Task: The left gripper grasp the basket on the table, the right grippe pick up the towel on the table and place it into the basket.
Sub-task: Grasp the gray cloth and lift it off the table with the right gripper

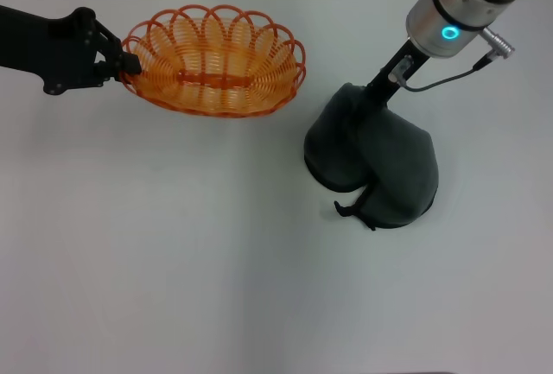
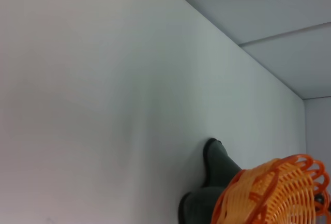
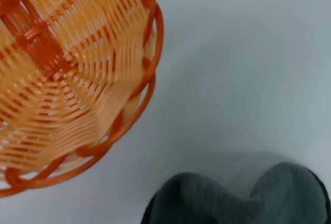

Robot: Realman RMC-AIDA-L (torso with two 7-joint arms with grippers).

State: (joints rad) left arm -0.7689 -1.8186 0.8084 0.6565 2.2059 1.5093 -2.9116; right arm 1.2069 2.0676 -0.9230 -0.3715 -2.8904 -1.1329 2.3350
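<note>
The left gripper [image 1: 130, 65] reaches in from the left side of the table [image 1: 173, 262] and is clenched on the near-left rim of the basket [image 1: 216, 59]. The basket is held over the far middle of the table, its orange looped rim tipped slightly, the side away from the gripper also clear of the surface. It holds nothing.

The right gripper [image 1: 373, 93] comes down from the far right, its black fingers pressed into the top of the towel [image 1: 376, 162]. The fingertips are buried in the folds; whether they are closed on the cloth cannot be told.

The towel lies bunched in two rounded lobes on the table, to the right of the basket and apart from it, with a small dark loop [image 1: 346, 210] at its near edge.

The right wrist view shows the basket [image 3: 67, 74] beside the towel [image 3: 238, 198], a gap of bare table [image 3: 248, 69] between them.
</note>
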